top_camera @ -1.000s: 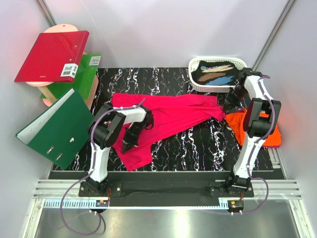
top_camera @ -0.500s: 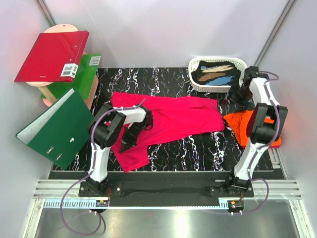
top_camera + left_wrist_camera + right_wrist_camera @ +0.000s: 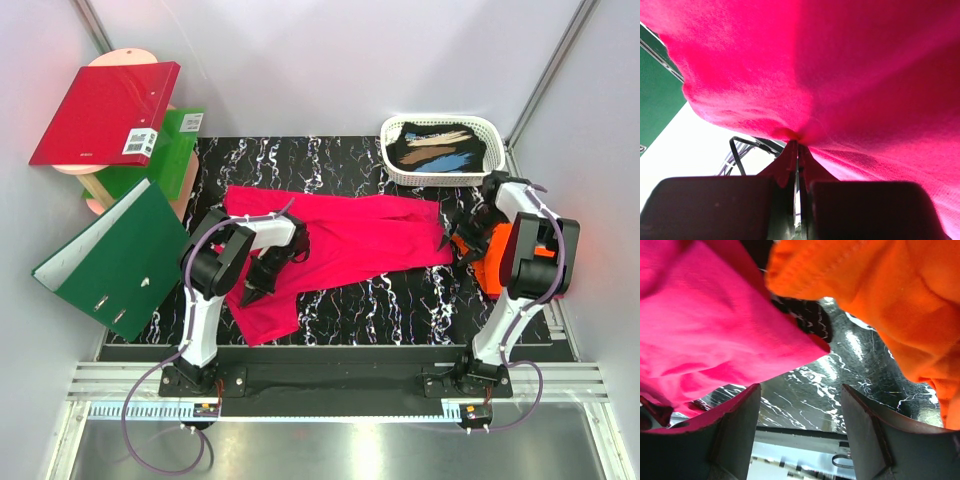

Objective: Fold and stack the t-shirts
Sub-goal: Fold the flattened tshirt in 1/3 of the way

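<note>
left claw (image 3: pixel 797 146) pinches pink t-shirt (image 3: pixel 850 75); right claw (image 3: pixel 801 392) gapes beside orange t-shirt (image 3: pixel 890 300).

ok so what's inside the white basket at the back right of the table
The white plastic lattice basket holds a black cloth with tan and blue streaks, which fills most of it. Whatever lies beneath that cloth, and the basket's floor, is covered.

You've got the right arm (image 3: pixel 528 262) covering most of the bright orange cloth t-shirt (image 3: pixel 489 268) from above. Left tool (image 3: pixel 797 146): its tips vanish into a pucker of the magenta-pink cloth t-shirt (image 3: pixel 850 70), which runs past the top and right edges. The white plastic basket (image 3: pixel 432 181) holds a black cloth with tan and blue streaks.
</note>
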Controlling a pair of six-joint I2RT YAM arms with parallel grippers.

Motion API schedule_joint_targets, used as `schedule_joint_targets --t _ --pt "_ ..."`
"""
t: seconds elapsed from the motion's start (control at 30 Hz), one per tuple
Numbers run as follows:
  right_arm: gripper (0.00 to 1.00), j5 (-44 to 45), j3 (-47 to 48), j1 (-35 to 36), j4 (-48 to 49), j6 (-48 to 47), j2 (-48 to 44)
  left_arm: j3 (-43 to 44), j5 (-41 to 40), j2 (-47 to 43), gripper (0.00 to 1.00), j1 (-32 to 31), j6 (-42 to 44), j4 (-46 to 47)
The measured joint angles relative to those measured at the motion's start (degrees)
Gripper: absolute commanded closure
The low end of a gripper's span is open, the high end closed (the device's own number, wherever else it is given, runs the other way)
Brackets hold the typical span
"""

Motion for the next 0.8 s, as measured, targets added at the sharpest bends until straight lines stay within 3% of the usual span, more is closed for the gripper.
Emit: schedule_joint_targets --t 0.1,0.13,0.27,0.57,0.8 --pt "0.31 0.11 -0.87 0.0 0.55 0.0 1.11 0.11 0.0 0.04 1.0 0.0 0.0 -0.11" --pt "0.4 0.22 -0.87 0.0 1.36 0.0 1.73 0.11 0.0 0.07 1.0 0.0 0.0 -0.13" --pt "1.0 -0.07 0.57 0.02 2.69 -0.07 4.9 0.11 0.0 0.07 1.0 0.0 0.02 -0.13" --pt "1.0 -1.64 2.8 0.02 3.76 0.2 8.04 0.04 0.0 0.07 1.0 0.0 0.11 -0.13" --pt "1.0 -1.16 2.14 0.02 -2.27 0.28 0.2 -0.11 -0.13 0.04 1.0 0.0 0.02 -0.02"
